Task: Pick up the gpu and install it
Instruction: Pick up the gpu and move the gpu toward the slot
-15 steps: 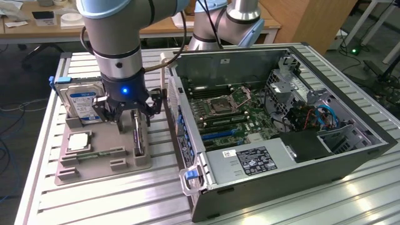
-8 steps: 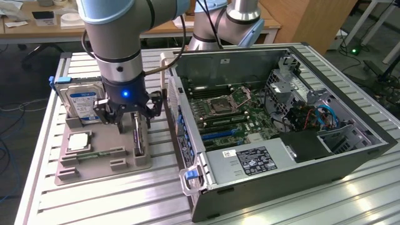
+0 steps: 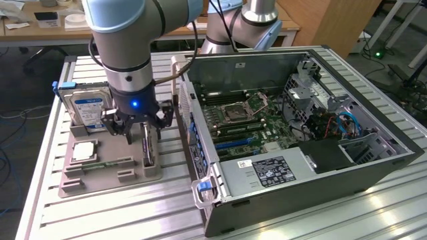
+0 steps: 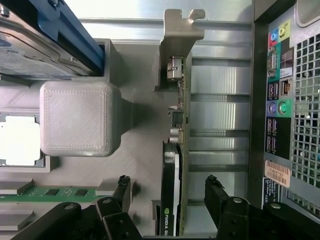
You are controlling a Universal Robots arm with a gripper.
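**A:** Where was the gpu (image 3: 147,150)?

**B:** It stood on its edge in a slot of the grey holder tray (image 3: 100,184), just beside the open computer case (image 3: 320,190). Its silver bracket (image 4: 182,30) was at one end.

**A:** And the gripper (image 3: 141,131)?

**B:** It was spread wide directly over the card. The fingers (image 4: 121,190) stood one on each side of the card. Neither seemed to touch it, so nothing was held.

**A:** What else was in the tray?

**B:** A hard drive (image 3: 87,107) with a blue label stood upright. A processor (image 3: 83,150) lay flat and a memory stick (image 3: 100,165) stood on its long edge nearby.
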